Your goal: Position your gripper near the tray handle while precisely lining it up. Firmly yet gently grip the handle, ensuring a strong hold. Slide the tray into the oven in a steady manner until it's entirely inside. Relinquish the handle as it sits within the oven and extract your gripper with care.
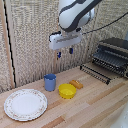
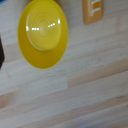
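Nearest the outside camera sits the plate (image 1: 25, 104); my tool (image 1: 64, 52) hangs empty above the bowl (image 1: 67, 90), fingers wide apart, touching nothing.

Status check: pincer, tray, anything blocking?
Pincer open, empty, high above yellow bowl. Tray pulled out of oven, handle untouched. Path looks clear.

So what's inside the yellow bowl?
Nothing that shows: in the wrist view the yellow bowl looks empty, just shiny yellow with rings at its bottom. What lies under it on the wooden table is covered.
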### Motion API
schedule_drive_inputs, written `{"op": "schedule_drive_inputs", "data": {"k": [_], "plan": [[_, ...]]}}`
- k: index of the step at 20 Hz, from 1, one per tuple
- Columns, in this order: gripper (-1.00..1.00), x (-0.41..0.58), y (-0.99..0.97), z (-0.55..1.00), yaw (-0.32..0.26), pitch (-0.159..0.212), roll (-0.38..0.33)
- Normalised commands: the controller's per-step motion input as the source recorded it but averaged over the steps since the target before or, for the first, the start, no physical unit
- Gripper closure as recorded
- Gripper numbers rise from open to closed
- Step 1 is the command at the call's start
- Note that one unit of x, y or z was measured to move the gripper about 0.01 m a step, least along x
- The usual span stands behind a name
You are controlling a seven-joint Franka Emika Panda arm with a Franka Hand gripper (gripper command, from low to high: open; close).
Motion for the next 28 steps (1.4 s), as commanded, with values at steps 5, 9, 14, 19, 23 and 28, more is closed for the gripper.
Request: {"op": "schedule_drive_inputs", "data": {"k": [5, 9, 14, 19, 23, 28], "plan": [[-1.00, -0.028, -0.40, -0.06, 0.118, 0.000, -0.321], [-1.00, 0.000, -0.39, -0.13, 0.129, 0.000, -0.318], [-1.00, 0.000, -0.39, -0.18, 0.129, 0.000, -0.325], [-1.00, 0.000, -0.36, -0.17, 0.108, 0.000, -0.351], [-1.00, 0.000, -0.37, -0.17, 0.098, 0.000, -0.363], [-1.00, 0.000, -0.47, -0.25, 0.070, 0.000, -0.323]]}}
